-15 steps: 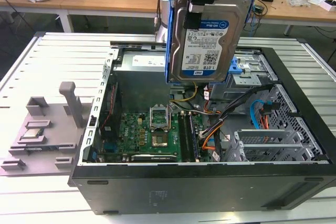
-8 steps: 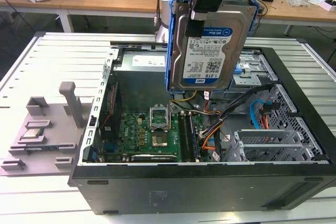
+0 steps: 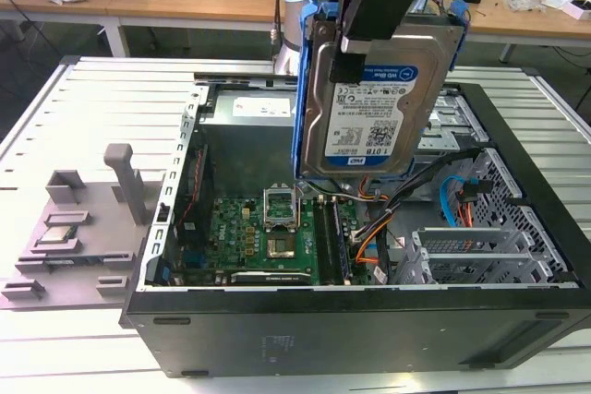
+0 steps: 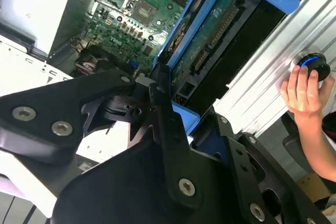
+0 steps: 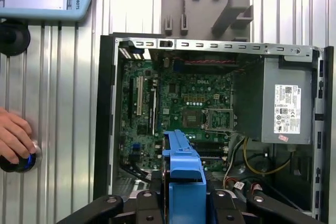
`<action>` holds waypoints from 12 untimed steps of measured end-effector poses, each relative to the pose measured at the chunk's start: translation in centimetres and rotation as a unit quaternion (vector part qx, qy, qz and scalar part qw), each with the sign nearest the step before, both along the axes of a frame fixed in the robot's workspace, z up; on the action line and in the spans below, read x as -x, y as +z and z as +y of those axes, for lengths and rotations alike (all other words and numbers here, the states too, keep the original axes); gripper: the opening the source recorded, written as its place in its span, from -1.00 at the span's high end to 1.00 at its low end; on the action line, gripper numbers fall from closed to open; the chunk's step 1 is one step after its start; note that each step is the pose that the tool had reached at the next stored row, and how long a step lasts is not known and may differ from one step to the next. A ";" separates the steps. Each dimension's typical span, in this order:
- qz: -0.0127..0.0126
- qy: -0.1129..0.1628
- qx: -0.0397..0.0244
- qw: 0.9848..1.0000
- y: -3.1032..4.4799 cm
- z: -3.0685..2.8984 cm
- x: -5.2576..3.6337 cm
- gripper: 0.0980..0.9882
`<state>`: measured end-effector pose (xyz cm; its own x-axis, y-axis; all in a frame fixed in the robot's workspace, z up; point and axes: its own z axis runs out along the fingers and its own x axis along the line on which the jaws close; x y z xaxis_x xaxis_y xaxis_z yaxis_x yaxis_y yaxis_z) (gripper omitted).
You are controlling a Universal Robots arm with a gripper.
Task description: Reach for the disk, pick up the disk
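The disk (image 3: pixel 369 108) hangs upright in the air above the open computer case (image 3: pixel 351 329), with its white-and-blue label facing the exterior view and its blue carrier frame round the edges. My gripper (image 3: pixel 374 29) is shut on its upper end, black fingers on both faces. In the first wrist view the blue frame edge of the disk (image 5: pixel 184 169) stands between the fingers of my gripper (image 5: pixel 184 205), over the motherboard. In the second wrist view the disk (image 4: pixel 212 38) shows its green circuit-board underside, with my gripper (image 4: pixel 167 100) clamped on its near end.
Inside the case lie a motherboard (image 3: pixel 263 232), a grey power supply (image 5: pixel 286 103), orange and blue cables (image 3: pixel 369 237) and a metal drive cage (image 3: pixel 480 246). A grey fixture (image 3: pixel 74 228) holding a small chip sits at the exterior view's left. A hand (image 5: pixel 13 135) rests on a blue-lit button (image 4: pixel 314 66).
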<state>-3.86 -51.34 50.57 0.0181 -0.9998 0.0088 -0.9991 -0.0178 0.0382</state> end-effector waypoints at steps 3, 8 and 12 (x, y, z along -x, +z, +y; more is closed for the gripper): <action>0.000 0.000 0.000 1.000 0.00 -0.94 0.00 0.39; 0.000 0.000 0.000 1.000 0.00 -3.77 0.00 0.39; 0.000 0.000 0.000 1.000 0.00 -5.10 0.00 0.39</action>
